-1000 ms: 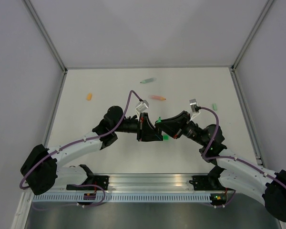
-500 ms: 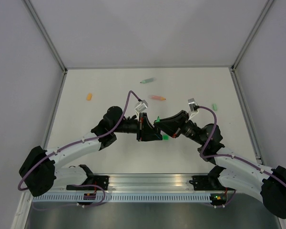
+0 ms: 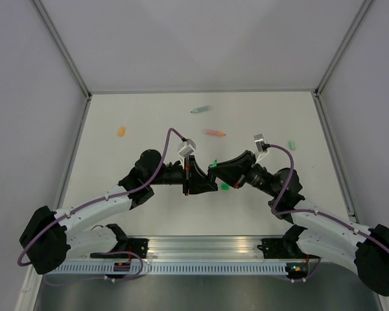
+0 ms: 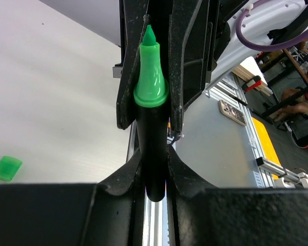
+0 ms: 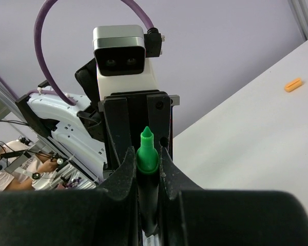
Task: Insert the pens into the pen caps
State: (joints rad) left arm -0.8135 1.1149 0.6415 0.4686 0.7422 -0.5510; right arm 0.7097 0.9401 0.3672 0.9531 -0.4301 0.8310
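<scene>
Here my left gripper [image 4: 153,154] and right gripper [image 5: 146,154] both pinch the pen [image 4: 152,128], tip up; green cap [image 4: 6,168] lies on the table [image 4: 51,102] near it, orange cap [image 5: 293,84] well apart.

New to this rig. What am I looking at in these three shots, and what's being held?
Two robot arms are bolted at the near edge of a white table, each ending in a two-finger gripper. The wide picture looks down from above and behind them. The other two are shot from each wrist, looking along that arm's own fingers.

The left gripper and right gripper meet mid-table. Both look closed on one black pen with a bright green tip, tip up.

Lying apart on the table are a bright green cap near the grippers, an orange cap, a mint cap, a mint pen and a salmon pen.
</scene>
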